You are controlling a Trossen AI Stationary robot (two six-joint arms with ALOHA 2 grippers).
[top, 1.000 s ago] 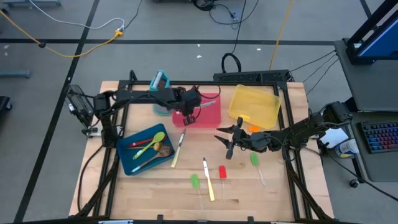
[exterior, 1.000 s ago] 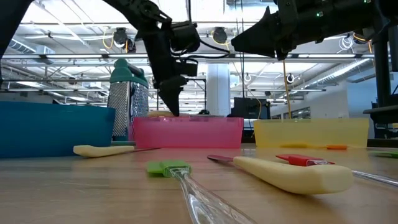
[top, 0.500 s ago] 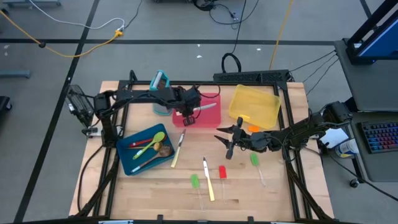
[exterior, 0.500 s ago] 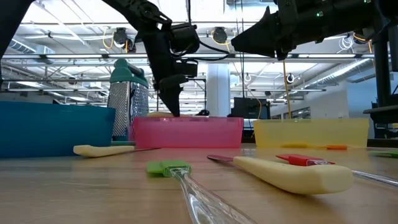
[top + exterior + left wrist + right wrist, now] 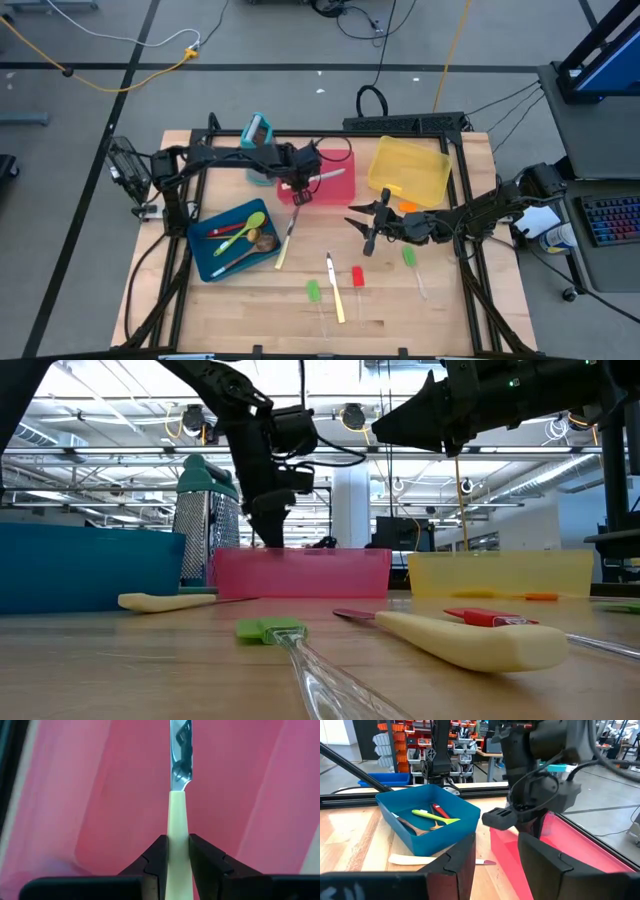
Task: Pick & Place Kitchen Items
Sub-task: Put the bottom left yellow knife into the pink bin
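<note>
We see the left gripper point(image 5: 175, 862) over the red tray point(image 5: 335, 185), its fingers point(image 5: 154, 865) clamped on the cream handle of a knife point(image 5: 177, 830) whose blade points out over the tray's pink floor. In the high view this knife point(image 5: 325, 175) lies across the tray, under the left arm reaching in from the left side. In the low view the same gripper point(image 5: 268, 525) hangs just above the tray's near wall point(image 5: 300, 572), with the grater point(image 5: 205, 520) standing behind the tray's left end.

The right gripper point(image 5: 495, 855) hovers over the middle of the table point(image 5: 400, 310), near the yellow tray point(image 5: 410, 168); its fingers point(image 5: 457, 862) stand apart with nothing between them.

The blue tray point(image 5: 212, 268) holds a green spoon point(image 5: 243, 226), a red piece point(image 5: 225, 229) and wooden spoons point(image 5: 252, 242). A second knife point(image 5: 286, 238) lies on the table just beside that tray. Nearer the front edge we see a third knife point(image 5: 335, 290), with a green spatula point(image 5: 314, 293) on one side of it and a red one point(image 5: 358, 277) on the other. Another green piece point(image 5: 409, 257) lies below the right arm, and an orange piece point(image 5: 406, 207) lies by the yellow tray.
</note>
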